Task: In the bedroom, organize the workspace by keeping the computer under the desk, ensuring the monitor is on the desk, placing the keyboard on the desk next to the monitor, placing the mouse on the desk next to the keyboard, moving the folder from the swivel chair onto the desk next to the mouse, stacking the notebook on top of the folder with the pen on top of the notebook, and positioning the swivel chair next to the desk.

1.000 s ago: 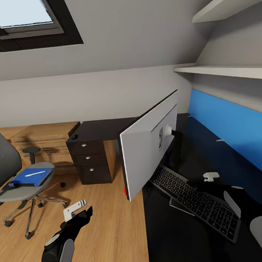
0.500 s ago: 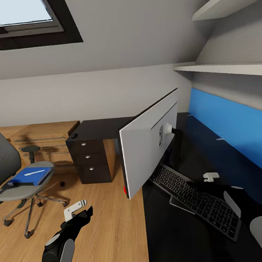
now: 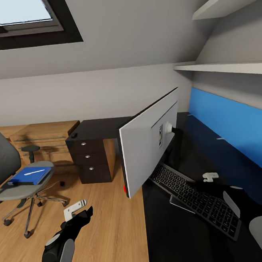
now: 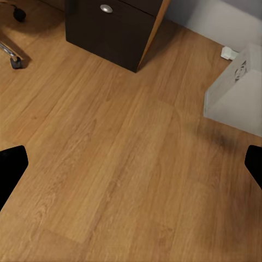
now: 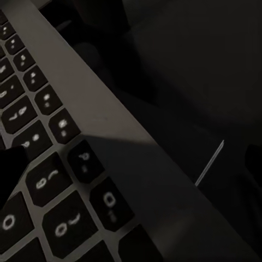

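Little changes over the last second: the whole head view slides a touch, so the camera turns and nothing on the table (image 3: pixel 177 238) is carried anywhere. My judgement is that the robot is settling in before it sets the keyboard straight, with the folder work not yet begun.

Along the blue wall runs the black table, the biggest thing in view. The chair (image 3: pixel 6 167) stands well apart from it on the wood floor, past the drawer unit (image 3: pixel 89 159).

The monitor (image 3: pixel 149 149) is on the table with its grey back to the robot. Its long axis runs from the near left edge of the table toward the far right, and its near corner juts out over the floor.

The keyboard (image 3: pixel 198 200) lies on the table behind the monitor, on the back side. Its long axis points from the monitor's foot toward the robot's right arm.

The blue folder (image 3: pixel 29 177) rests on the chair seat with the white pen (image 3: pixel 35 172) on top, which points across the seat. I cannot tell a notebook from the folder.

The left claw (image 3: pixel 76 210) hangs over bare floor, spread wide. The right claw (image 3: pixel 210 176) hovers just over the keyboard's edge, and its tips look spread wide in the dim wrist view, gripping nothing.
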Controlling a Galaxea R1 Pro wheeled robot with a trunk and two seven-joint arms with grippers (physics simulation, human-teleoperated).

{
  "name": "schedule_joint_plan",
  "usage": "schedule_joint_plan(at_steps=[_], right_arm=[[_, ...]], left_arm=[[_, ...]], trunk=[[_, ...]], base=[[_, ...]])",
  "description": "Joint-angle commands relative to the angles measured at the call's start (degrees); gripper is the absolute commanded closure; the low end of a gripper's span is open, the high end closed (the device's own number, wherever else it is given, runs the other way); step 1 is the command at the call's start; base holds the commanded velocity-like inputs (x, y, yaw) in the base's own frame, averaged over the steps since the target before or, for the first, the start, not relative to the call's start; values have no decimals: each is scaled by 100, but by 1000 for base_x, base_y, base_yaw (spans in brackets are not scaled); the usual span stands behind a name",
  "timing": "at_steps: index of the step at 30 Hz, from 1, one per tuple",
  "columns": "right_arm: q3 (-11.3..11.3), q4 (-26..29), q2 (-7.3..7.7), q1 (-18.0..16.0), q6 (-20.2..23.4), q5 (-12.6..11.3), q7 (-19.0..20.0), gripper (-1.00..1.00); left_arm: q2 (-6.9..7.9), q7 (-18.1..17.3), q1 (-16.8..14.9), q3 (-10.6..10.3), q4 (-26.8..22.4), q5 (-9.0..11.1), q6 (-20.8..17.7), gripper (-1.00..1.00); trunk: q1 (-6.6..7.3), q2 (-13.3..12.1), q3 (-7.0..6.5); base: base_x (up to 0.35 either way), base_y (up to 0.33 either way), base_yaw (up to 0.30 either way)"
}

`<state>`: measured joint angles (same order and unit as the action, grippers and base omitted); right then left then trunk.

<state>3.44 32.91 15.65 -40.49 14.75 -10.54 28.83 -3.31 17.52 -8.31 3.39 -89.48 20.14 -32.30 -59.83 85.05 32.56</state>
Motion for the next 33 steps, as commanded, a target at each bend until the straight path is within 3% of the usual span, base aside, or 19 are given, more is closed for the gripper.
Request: schedule_joint_plan(at_steps=[1, 33], right_arm=[[16, 5, -3, -3, 54, -53, 20, -100], [20, -1, -71, -3, 54, -45, 18, -100]], left_arm=[[-3, 41, -4, 4, -8, 61, -22, -100], [23, 10, -4, 91, 10, 69, -30, -100]], trunk=[[0, 3, 6], [0, 3, 6]], base=[[0, 0, 0], [-47, 0, 0]])
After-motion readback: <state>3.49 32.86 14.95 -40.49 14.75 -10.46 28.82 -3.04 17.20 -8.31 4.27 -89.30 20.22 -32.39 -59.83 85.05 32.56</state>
